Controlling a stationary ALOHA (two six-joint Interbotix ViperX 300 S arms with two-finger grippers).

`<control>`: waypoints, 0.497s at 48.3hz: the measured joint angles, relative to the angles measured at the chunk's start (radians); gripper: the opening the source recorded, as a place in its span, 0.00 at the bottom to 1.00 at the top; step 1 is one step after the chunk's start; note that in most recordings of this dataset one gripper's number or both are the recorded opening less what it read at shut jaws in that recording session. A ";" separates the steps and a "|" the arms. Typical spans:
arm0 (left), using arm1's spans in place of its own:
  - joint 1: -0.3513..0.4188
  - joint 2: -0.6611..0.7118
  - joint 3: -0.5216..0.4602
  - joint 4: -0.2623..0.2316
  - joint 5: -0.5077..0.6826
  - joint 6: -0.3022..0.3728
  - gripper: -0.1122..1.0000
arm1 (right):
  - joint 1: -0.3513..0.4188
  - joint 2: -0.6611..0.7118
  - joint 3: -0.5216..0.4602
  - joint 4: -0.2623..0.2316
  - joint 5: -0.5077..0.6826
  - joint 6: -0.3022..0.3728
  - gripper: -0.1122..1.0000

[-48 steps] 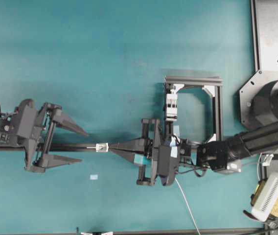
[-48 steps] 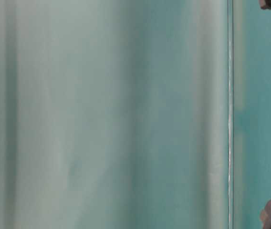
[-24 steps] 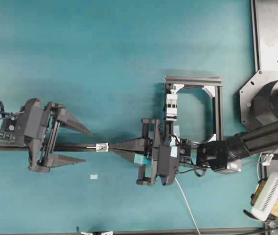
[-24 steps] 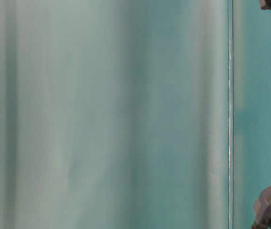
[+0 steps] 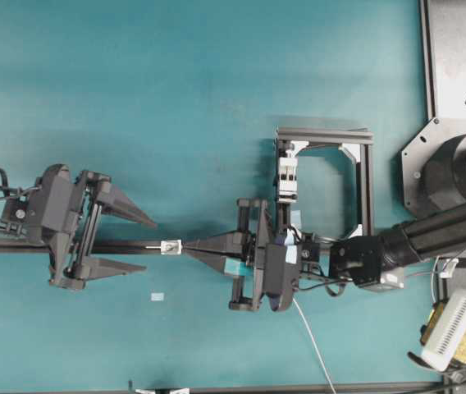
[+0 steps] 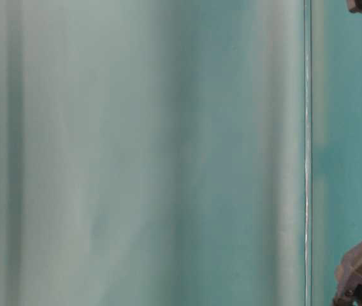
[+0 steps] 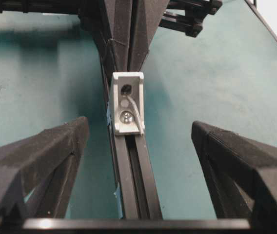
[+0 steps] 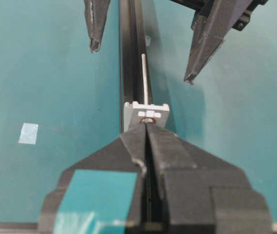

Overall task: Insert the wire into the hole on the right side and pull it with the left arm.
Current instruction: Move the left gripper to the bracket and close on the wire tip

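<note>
Right wrist view: right pincer (image 8: pixel 147 127) pinches the wire (image 8: pixel 144 78) against the hole (image 8: pixel 148 118), feeding it through; left pincer (image 8: pixel 143 61) straddles the emerging end, half-open, ready to pull.

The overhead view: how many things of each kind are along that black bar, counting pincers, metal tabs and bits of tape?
Pincers: 2, left pincer and right pincer.
Metal tabs: 1, the tab with the hole.
Tape bits: 1, pale tape scrap.
Total: 4.
</note>
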 measured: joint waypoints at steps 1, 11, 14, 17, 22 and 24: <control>0.000 0.000 -0.002 0.002 0.000 0.000 0.41 | 0.000 0.002 0.000 0.000 0.000 0.000 0.13; 0.000 0.000 -0.011 0.002 0.005 -0.005 0.08 | 0.000 0.002 0.000 0.002 0.000 0.000 0.13; 0.000 0.000 -0.012 0.000 0.012 -0.009 0.03 | 0.000 0.002 0.000 0.000 0.000 0.000 0.13; 0.002 0.000 -0.012 0.000 0.023 -0.009 0.01 | 0.000 0.002 0.000 0.000 0.000 0.000 0.13; 0.002 0.000 -0.014 0.002 0.034 -0.009 0.01 | 0.000 0.000 0.000 0.000 0.000 0.000 0.13; 0.002 0.000 -0.014 0.000 0.035 -0.009 0.01 | 0.000 0.002 0.000 0.000 0.000 0.000 0.13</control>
